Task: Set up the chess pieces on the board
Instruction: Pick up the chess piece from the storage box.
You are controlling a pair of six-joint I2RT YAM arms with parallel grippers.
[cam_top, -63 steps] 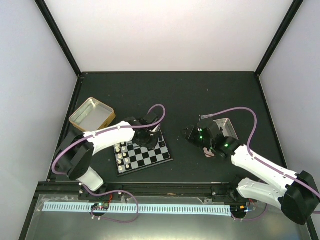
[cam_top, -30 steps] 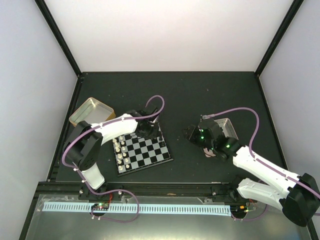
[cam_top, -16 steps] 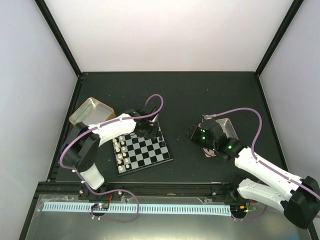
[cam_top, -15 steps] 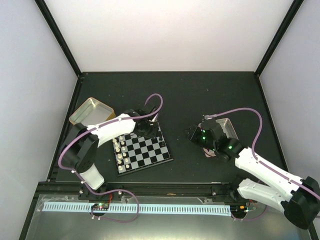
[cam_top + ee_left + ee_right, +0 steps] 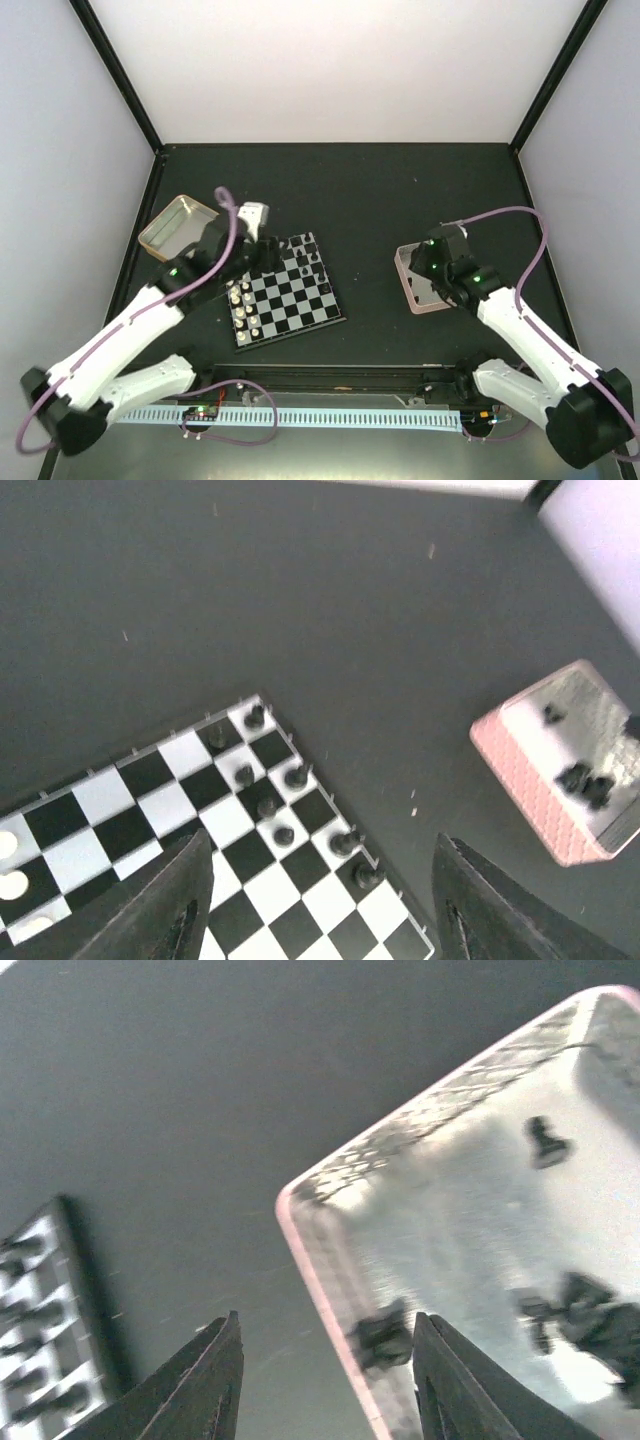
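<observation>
The board (image 5: 291, 301) lies left of centre, with cream-white chess pieces (image 5: 240, 305) along its left edge and black ones (image 5: 311, 262) at its far right. My left gripper (image 5: 266, 254) hovers above the board's far left corner. In the left wrist view it (image 5: 320, 920) is open with nothing in it, and several black pieces (image 5: 285, 834) stand on the board (image 5: 130, 810) below. My right gripper (image 5: 330, 1390) is open over the pink-rimmed tin (image 5: 310, 1260). A loose black piece (image 5: 385, 1335) lies between its fingers, close to the right one.
The pink-rimmed tin (image 5: 412, 290) at the right holds more black pieces (image 5: 590, 1310). A gold tin (image 5: 183, 228) stands at the far left, just behind my left arm. Black frame rails edge the dark table.
My left gripper has opened and pulled back up and left from the board's far right corner. My right gripper has swung right, over the pink-rimmed tin.
</observation>
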